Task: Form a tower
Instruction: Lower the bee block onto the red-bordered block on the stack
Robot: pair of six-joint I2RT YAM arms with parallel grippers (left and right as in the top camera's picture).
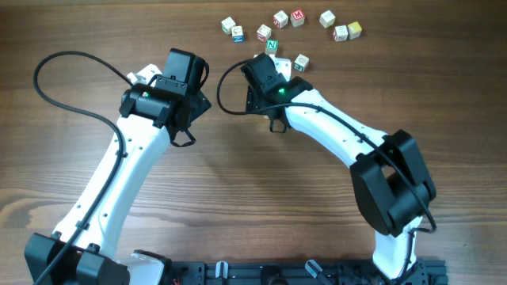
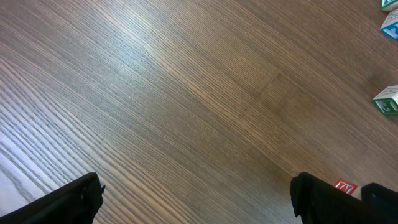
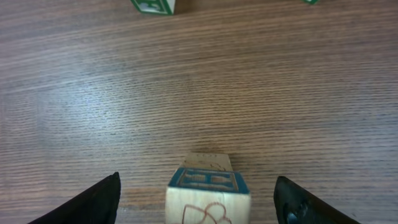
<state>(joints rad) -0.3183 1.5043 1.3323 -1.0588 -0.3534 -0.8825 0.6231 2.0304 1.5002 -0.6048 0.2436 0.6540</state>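
Note:
In the right wrist view the tower (image 3: 208,193) is a short column of small pale wooden cubes. Its upper cube has a white face with a reddish drawing and a blue-framed side, and a pale cube shows behind it. My right gripper (image 3: 196,194) stands open around the tower, with a gap between each finger and the wood. From overhead the right gripper (image 1: 260,70) covers the tower. My left gripper (image 2: 196,193) is open over bare wood, with nothing between its fingers. In the overhead view the left gripper (image 1: 187,66) is to the left of the right one.
Several loose alphabet cubes lie at the table's far edge, among them a green-lettered cube (image 1: 272,46) and another cube (image 1: 301,62) close to the right gripper. The left wrist view shows a green-and-white cube (image 2: 387,101) at the right and a red cube face (image 2: 346,186) beside its right finger.

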